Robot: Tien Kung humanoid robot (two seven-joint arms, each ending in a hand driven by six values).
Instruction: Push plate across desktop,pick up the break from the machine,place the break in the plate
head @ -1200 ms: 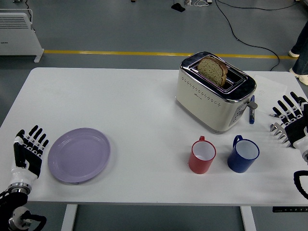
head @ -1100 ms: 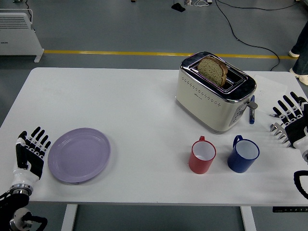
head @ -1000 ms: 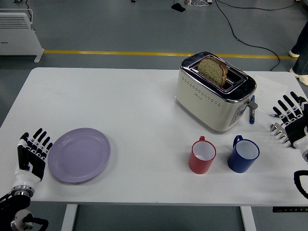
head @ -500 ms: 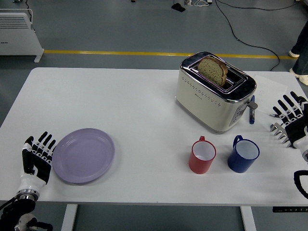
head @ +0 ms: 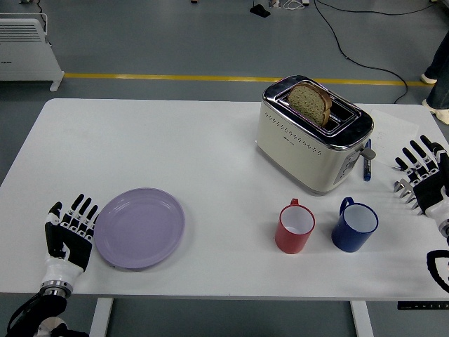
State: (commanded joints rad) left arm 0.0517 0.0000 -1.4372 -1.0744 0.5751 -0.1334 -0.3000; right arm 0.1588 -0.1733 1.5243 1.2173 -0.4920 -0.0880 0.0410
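Observation:
A lilac plate [head: 140,227] lies flat on the white table [head: 175,147] at the front left. My left hand [head: 70,228] is open, its fingers straight, and touches the plate's left rim. A cream and chrome toaster [head: 312,133] stands at the back right with a brown slice of bread [head: 309,101] sticking up out of its slot. My right hand [head: 422,174] is open and empty at the table's right edge, to the right of the toaster.
A red mug [head: 294,227] and a blue mug [head: 353,225] stand in front of the toaster. A blue pen [head: 366,168] lies by the toaster's right side. A person's shoes show at the top right, on the floor.
My left hand has moved right along the front edge and pushed the plate to the right. The right hand, toaster, bread and mugs have not moved.

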